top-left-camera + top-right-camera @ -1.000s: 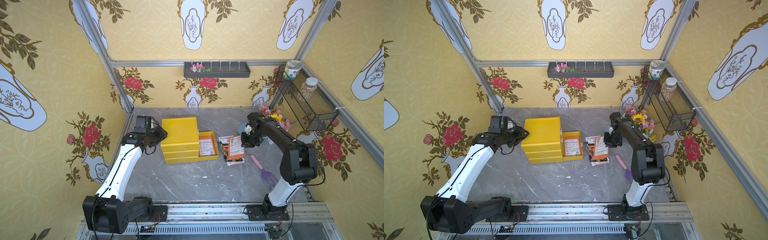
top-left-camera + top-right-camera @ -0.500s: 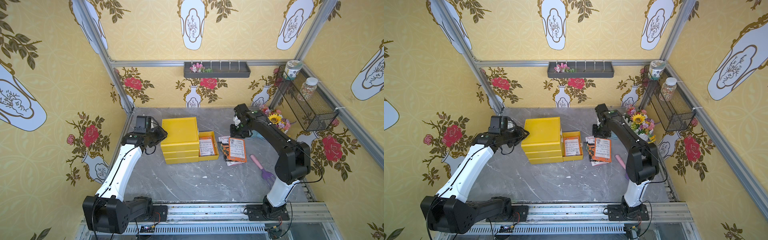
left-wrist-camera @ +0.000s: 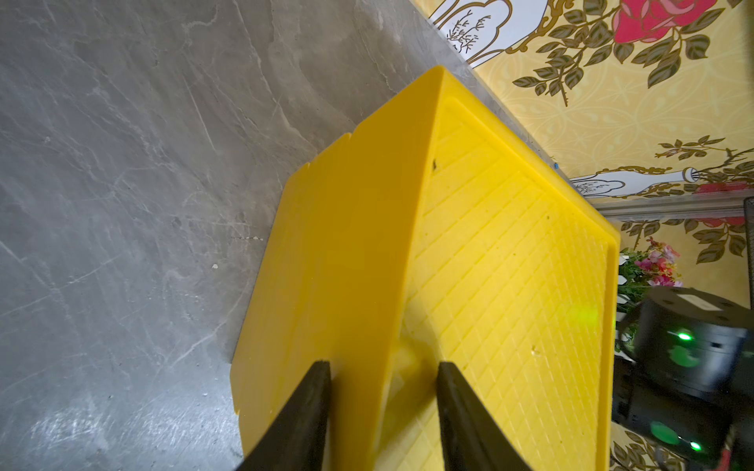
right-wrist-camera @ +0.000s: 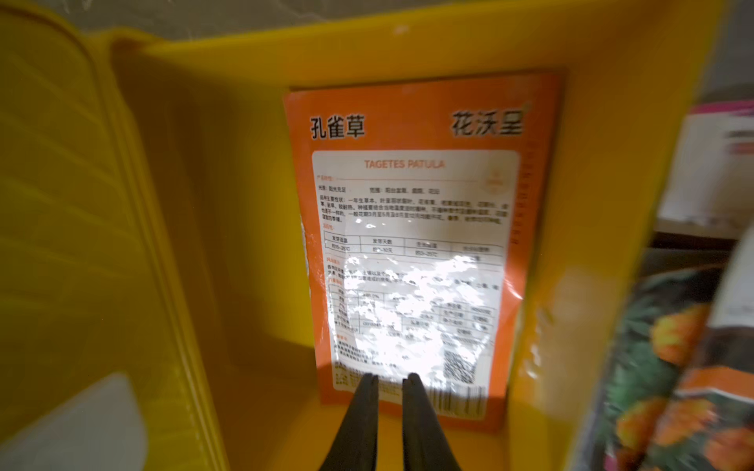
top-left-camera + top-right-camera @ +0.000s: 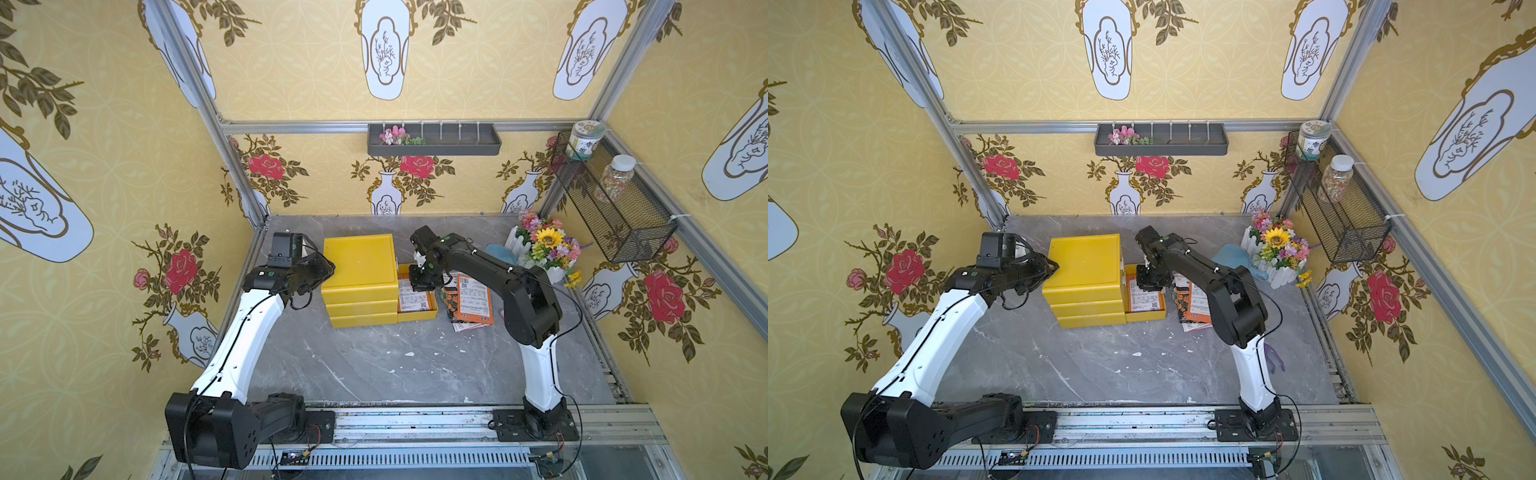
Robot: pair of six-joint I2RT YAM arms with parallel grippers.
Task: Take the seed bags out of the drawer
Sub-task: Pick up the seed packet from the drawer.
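One orange-backed seed bag point(image 4: 412, 244) with a white label lies flat in the open bottom drawer point(image 5: 417, 316) of the yellow drawer cabinet point(image 5: 359, 259). It shows in both top views point(image 5: 1144, 297). My right gripper point(image 4: 390, 377) hangs over the bag's near end, its fingers drawn together to a slim gap with nothing seen between them. More seed bags point(image 5: 471, 301) lie in a loose pile on the table right of the drawer. My left gripper point(image 3: 383, 367) is open astride the cabinet's top left edge point(image 5: 328, 268).
A white planter of artificial flowers point(image 5: 544, 249) and a blue scoop point(image 5: 496, 251) stand at the back right. A purple hand rake point(image 5: 1273, 359) lies partly behind the right arm. A wire basket point(image 5: 615, 208) with jars hangs on the right wall, and a grey shelf point(image 5: 434, 139) on the back wall.
My right arm has swung left from beside the flowers, past the pile of bags, to over the open drawer, and its fingers have drawn closer together. The left arm has stayed put.
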